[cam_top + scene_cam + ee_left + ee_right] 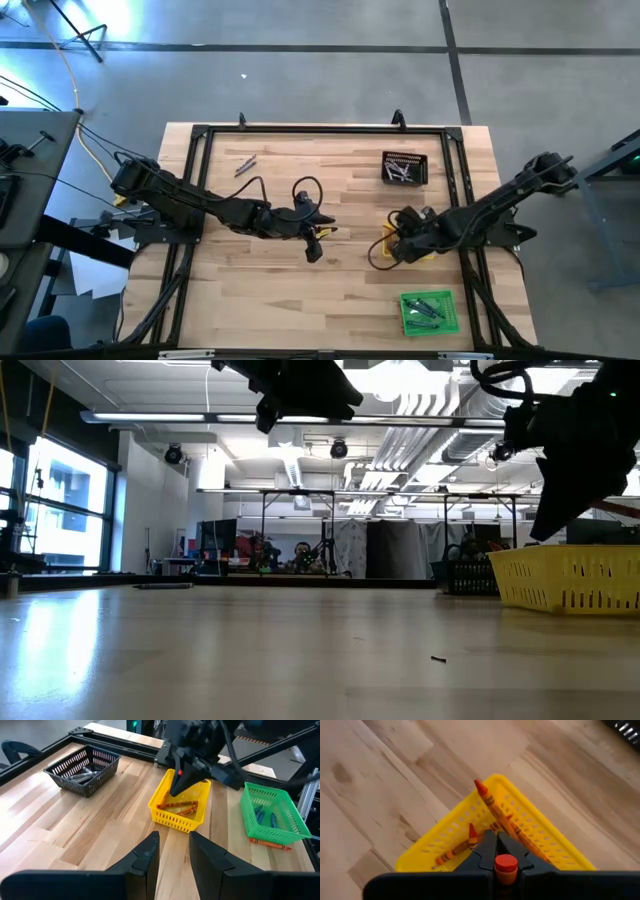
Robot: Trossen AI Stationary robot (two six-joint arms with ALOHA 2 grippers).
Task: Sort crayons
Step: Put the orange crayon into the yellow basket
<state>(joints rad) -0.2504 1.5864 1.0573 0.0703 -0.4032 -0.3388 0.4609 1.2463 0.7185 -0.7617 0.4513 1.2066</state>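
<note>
Pale wood planking fills the middle of the high view, where the right gripper (400,238) hangs over the yellow tray (425,250) and the left gripper (318,240) waits mid-table, fingers apart and empty. Its wrist view shows that tray straight ahead. The right wrist view shows jaws clamped on an orange-red crayon (505,868), long axis pointing down toward the crayons in the tray below.

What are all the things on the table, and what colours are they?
yellow tray: one, yellow, right of the table's middle.
orange crayons: several, orange-red, inside the yellow tray.
black tray: one, black, far right part.
grey crayons: several, silvery, inside the black tray.
green tray: one, green, near right corner.
dark crayons: several, inside the green tray.
loose crayons: two, grey, far left.
left tool: open, empty, mid-table.
right tool: shut on an orange crayon, over the yellow tray.
</note>
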